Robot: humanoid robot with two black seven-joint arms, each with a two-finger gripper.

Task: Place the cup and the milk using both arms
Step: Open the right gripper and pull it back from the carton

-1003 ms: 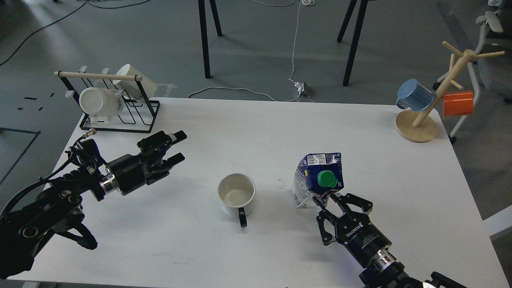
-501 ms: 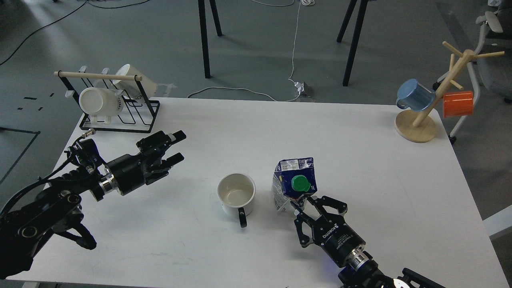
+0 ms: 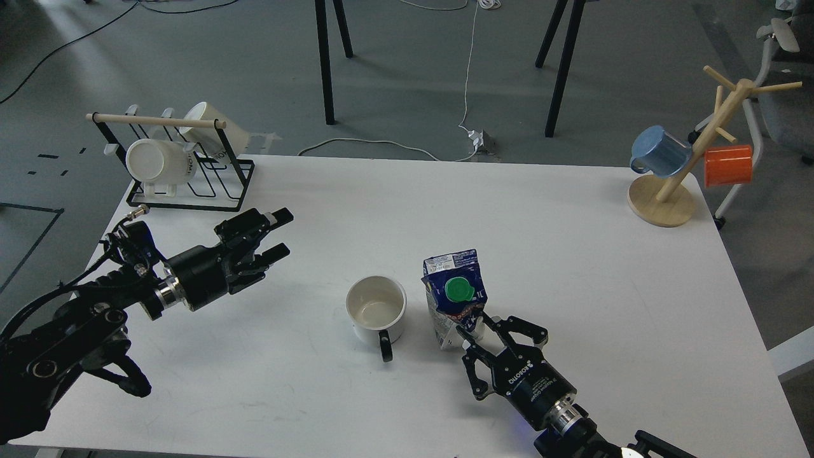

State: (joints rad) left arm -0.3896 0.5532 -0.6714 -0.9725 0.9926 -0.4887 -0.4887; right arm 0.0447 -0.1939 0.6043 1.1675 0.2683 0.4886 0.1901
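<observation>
A white cup (image 3: 376, 309) with a black handle stands upright and empty on the white table (image 3: 572, 254), handle toward me. A blue milk carton (image 3: 453, 291) with a green cap stands just right of the cup, a small gap apart. My right gripper (image 3: 474, 326) comes in from the bottom edge and is letting go of the carton's lower part. My left gripper (image 3: 282, 233) is open and empty, hovering left of and behind the cup, well apart from it.
A black wire rack (image 3: 191, 184) with two white mugs stands at the table's back left. A wooden mug tree (image 3: 661, 203) with a blue cup and an orange cup stands at the back right.
My right gripper has carried the milk carton leftward across the table, close beside the cup. My left gripper has barely moved.
</observation>
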